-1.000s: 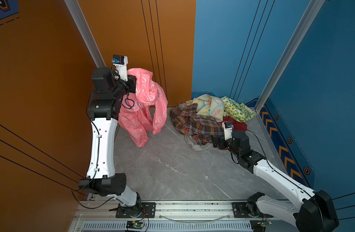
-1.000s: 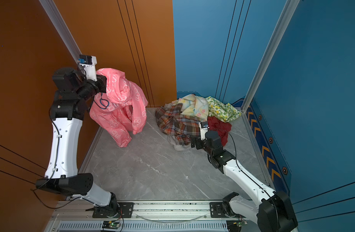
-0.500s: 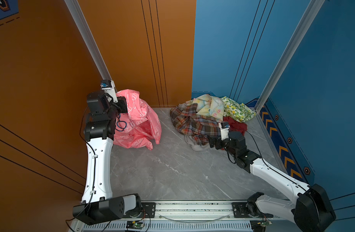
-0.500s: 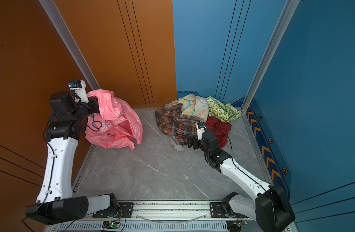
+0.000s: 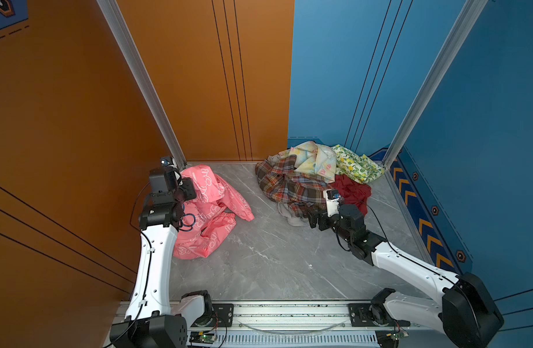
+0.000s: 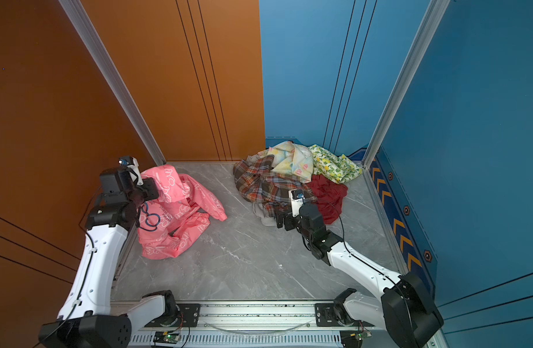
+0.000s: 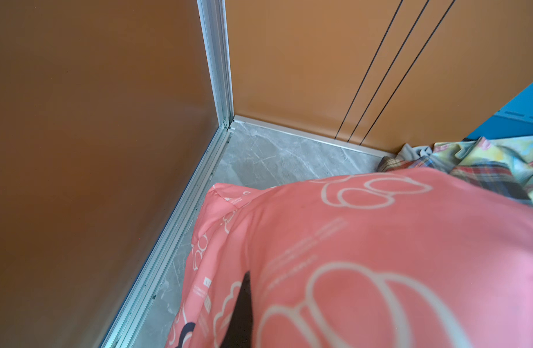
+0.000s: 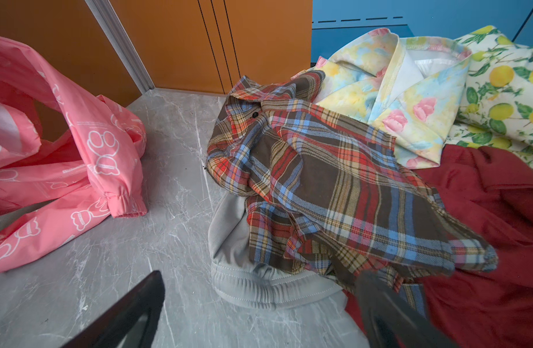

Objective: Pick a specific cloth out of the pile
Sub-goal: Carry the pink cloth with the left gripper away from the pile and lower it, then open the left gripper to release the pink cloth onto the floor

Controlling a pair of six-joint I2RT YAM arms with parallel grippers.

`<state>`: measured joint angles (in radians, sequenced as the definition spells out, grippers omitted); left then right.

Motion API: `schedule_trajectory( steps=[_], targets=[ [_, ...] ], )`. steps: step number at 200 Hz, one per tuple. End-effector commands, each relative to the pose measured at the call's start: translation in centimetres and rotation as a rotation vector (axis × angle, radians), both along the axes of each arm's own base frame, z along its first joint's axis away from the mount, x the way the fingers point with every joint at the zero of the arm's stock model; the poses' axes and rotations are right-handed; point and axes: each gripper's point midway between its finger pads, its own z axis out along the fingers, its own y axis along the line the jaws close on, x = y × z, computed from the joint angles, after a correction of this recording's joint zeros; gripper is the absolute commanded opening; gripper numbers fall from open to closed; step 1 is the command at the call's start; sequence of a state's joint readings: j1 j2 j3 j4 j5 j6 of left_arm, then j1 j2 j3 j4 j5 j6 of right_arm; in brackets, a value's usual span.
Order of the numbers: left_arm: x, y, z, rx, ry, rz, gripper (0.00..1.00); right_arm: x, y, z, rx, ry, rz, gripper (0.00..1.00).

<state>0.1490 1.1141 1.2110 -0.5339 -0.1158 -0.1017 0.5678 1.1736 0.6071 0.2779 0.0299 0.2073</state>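
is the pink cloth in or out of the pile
Out: the pink cloth lies crumpled apart, bare floor between it and the pile.

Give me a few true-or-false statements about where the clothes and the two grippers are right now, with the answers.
1. The pink cloth sits apart from the pile. True.
2. The left gripper is open and empty. False: it is shut on the pink cloth.
3. The right gripper is open, beside the grey cloth. True.
4. The dark red cloth covers the plaid shirt. False: the plaid shirt's edge lies over it.
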Motion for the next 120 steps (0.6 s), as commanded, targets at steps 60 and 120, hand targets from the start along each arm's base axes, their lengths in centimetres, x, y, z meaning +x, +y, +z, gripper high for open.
schedule_trajectory(
  steps=[60,120],
  targets=[
    [0.8,-2.8,-10.8,0.073,0.358,-0.029,0.00,-0.7,1.3,-1.0,0.063,-0.002,0.003,1.00],
    [1.5,-4.0,-20.4,0.110,0.709,-0.064,0.00,-0.8,1.0,-1.7,0.072,-0.001,-0.023,1.00]
  ],
)
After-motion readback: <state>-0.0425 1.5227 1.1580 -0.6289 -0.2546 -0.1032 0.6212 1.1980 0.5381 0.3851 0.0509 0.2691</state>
